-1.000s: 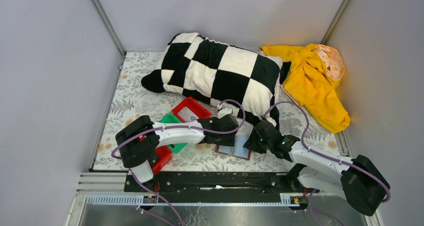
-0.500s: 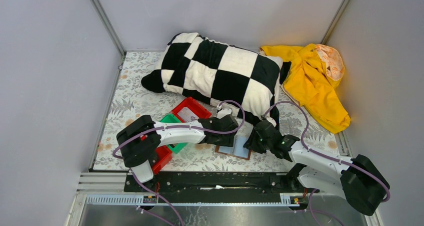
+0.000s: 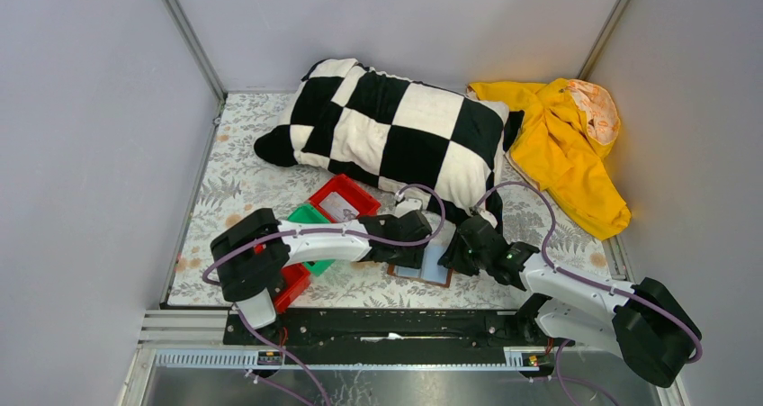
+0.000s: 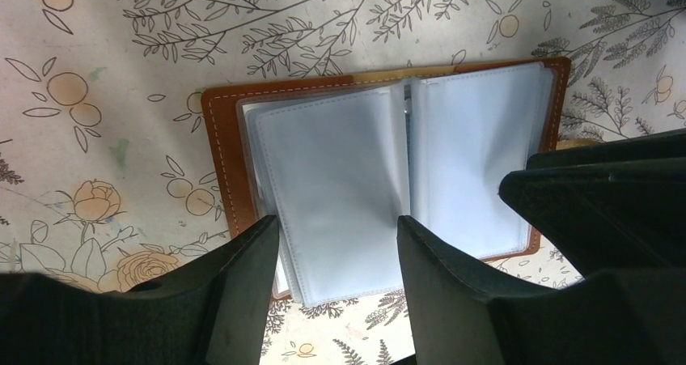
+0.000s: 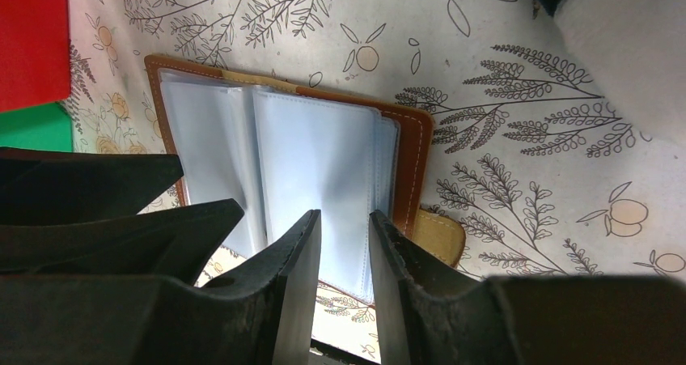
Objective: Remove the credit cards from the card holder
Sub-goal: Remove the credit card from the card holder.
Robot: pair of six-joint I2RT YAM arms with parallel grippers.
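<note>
Left tool (image 4: 338, 223) is held low over the holder (image 4: 380, 154), its jaws set wide and nothing between them. Only the near edge of the left leaf of clear sleeves (image 4: 332, 179) is seen in the gap. Such a width is judged to suit a leaf or a card taken by its edges. The arm is stretched across the green bin (image 3: 308, 215) and passes just beside the red bin (image 3: 340, 199), which are placed behind and to the left of the holder. It is supposed that the bins are meant for the cards, but this cannot be confirmed.

The holder is laid open and flat on the counter (image 3: 234, 190), near its front edge and between the two tools, with the brown cover down and the pale sleeves up. In this way the pockets can be reached from above. No card can be made out, because the sleeves are shiny and what is inside them cannot be told.

Right tool (image 5: 345, 217) is held over the right leaf with narrow jaws. A small gap is left, in which only the sleeve is seen, and no grip is shown. Whether the leaf is touched cannot be told. It is judged that this side is guarded so that the holder is not closed or dragged while the other leaf is worked. A tan tab (image 5: 441, 235) is seen at the right edge of the cover, just beside this tool.
</note>
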